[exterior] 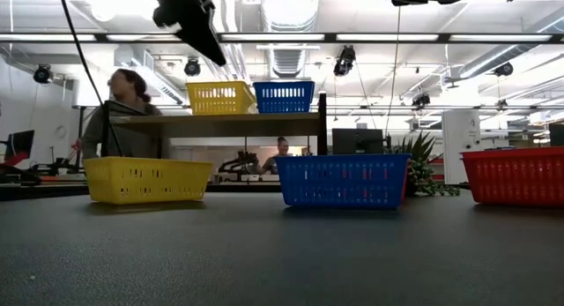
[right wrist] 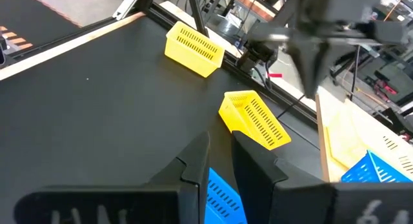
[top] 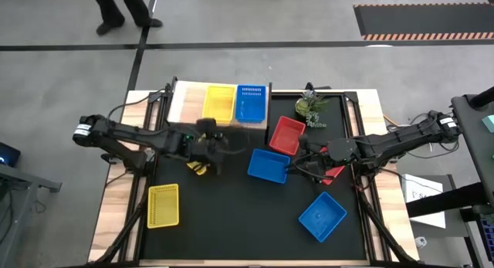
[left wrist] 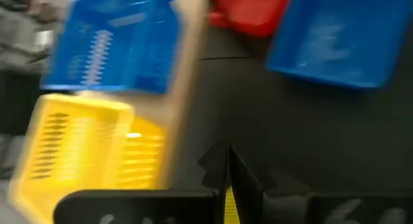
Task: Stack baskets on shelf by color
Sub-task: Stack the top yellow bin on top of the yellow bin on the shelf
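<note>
**Black top: bare in front, crowded toward the far edge**

Black tabletop (top: 231,237) with wooden side strips. Widest bare stretch across the near middle, between the near yellow basket (top: 163,205) lying flat by the left edge and the near blue basket (top: 322,216) skewed on the right.

At the far-left edge, the pale-wood shelf (top: 184,103). Carries the shelf yellow basket (top: 218,103) and the shelf blue basket (top: 251,103) side by side, touching, with bare board to their left.

Just right of the shelf, down on the table, the far red basket (top: 286,134). Near it, the middle blue basket (top: 266,164).

Reaching in from the right, the right gripper (top: 294,167), open and empty near the middle blue basket. Half hidden under that arm, a second red basket (top: 334,174).

In front of the shelf, the left gripper (top: 210,154) over a tilted yellow basket (right wrist: 255,119). It is clenched; cannot tell whether on that basket.

Smallest, at the far edge: a green plant (top: 311,106).
</note>
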Controlling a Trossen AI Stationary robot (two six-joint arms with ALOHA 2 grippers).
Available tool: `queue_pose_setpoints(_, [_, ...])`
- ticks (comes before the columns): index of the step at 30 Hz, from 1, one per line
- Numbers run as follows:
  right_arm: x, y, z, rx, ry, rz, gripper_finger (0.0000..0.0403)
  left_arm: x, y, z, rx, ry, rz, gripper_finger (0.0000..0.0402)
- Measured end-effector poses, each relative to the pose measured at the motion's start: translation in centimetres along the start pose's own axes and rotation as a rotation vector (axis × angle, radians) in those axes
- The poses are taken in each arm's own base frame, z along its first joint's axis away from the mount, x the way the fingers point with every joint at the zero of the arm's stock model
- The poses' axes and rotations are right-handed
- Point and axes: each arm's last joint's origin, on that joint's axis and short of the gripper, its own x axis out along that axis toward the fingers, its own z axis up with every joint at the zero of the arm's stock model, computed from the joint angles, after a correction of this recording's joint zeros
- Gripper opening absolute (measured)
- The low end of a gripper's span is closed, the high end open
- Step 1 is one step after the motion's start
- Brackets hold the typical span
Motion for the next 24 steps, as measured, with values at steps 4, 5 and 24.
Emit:
queue_pose_setpoints(4, [0.0,0.0,0.0,0.0,0.0,0.0,0.0058,-1.1,-1.9,-0.3,0.031,0.0,-0.166,0.0])
queue_pose_setpoints(5, [0.0,0.0,0.0,0.0,0.0,0.0,0.0058,-1.3,-2.2,-0.5,0.051,0.014,-0.205,0.0])
queue_pose_setpoints(24, [0.0,0.0,0.1,-0.006,-0.007,-0.003,0.0058,-0.9,-4.2,-7.7,0.199,0.536,-0.512,0.0001])
